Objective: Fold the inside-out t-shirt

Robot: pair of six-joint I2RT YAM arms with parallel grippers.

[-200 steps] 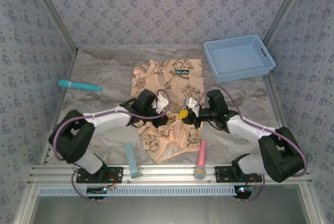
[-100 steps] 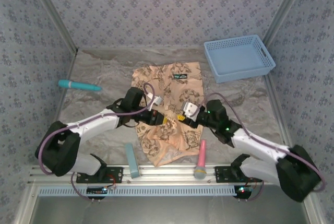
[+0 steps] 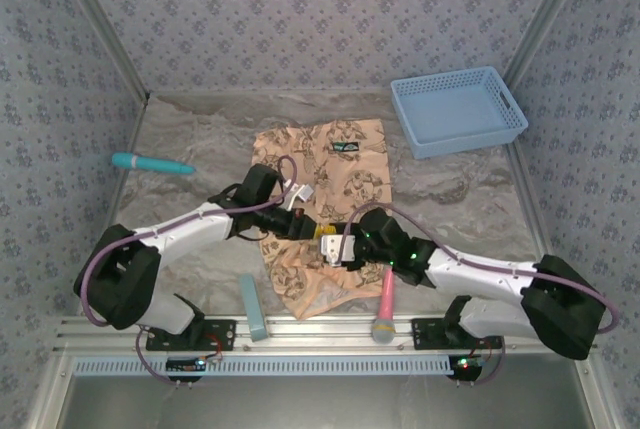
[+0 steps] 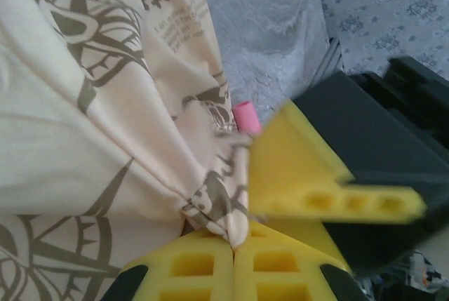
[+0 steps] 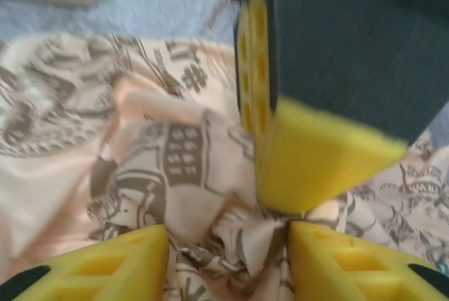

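Right gripper (image 3: 332,249) is now reaching in low over the near half of the inside-out t-shirt (image 3: 335,164), having swung in from the right to meet the left gripper (image 3: 306,228).

From above, the shirt is lying mid-table (image 3: 200,134), label end far and near half rumpling under both grippers; a pink tool (image 3: 385,294) is lying beside its near hem. At the left wrist, the yellow pads (image 4: 200,273) are pressing together on a gathered fold. At the right wrist, the fingers (image 5: 105,266) are standing apart with bunched cloth sitting between them.
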